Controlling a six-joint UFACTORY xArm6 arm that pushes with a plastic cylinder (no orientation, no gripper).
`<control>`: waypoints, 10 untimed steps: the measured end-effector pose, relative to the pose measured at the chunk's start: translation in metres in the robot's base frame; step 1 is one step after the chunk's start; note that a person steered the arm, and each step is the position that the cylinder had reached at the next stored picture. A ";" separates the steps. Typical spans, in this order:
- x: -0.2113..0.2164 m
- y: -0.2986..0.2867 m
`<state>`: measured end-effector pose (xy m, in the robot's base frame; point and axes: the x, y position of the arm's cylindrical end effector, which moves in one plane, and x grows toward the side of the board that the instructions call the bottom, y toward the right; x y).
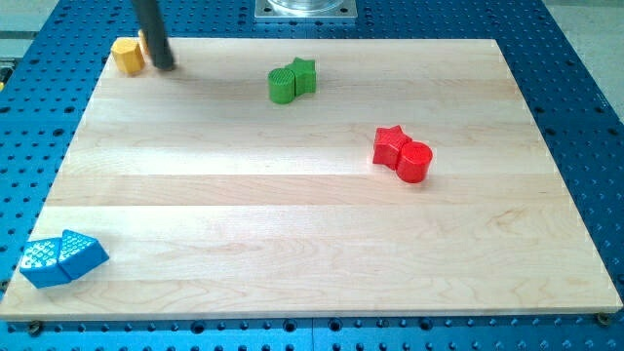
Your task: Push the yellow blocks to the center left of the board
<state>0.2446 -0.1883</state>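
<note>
Nearest the camera, at the view's bottom left corner of the wooden surface [292, 244], sit two blue blocks pressed together: a ribbed blue block [43, 263] on the view's left and a wedge-like blue block [84, 253] touching its right side. Both lie well apart from everything else, far below and to the left of the red pair.

Farther up and to the view's right, the red star block [390, 144] touches the red cylinder [414, 162], which lies just below and to the right of the star. This red pair serves as the landmark for the rest.

Above and to the left of the red pair, near the surface's top edge, a green cylinder [282, 85] touches a green star block [304, 74], the star lying to the cylinder's upper right.

Much farther to the left of the red pair, at the top left corner of the surface, stands a yellow block [127, 56], roughly hexagonal. A second yellow block, just right of and behind the first, is partly hidden behind the rod.

The tool is a plain dark rod with nothing to open or close, so it grips nothing. Its lower end, the tip [165, 68], rests just to the right of the first yellow block, touching or nearly touching its right side; the exact contact cannot be told.
</note>
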 end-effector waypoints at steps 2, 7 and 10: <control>-0.053 0.017; -0.053 -0.049; -0.026 -0.044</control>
<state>0.2189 -0.2320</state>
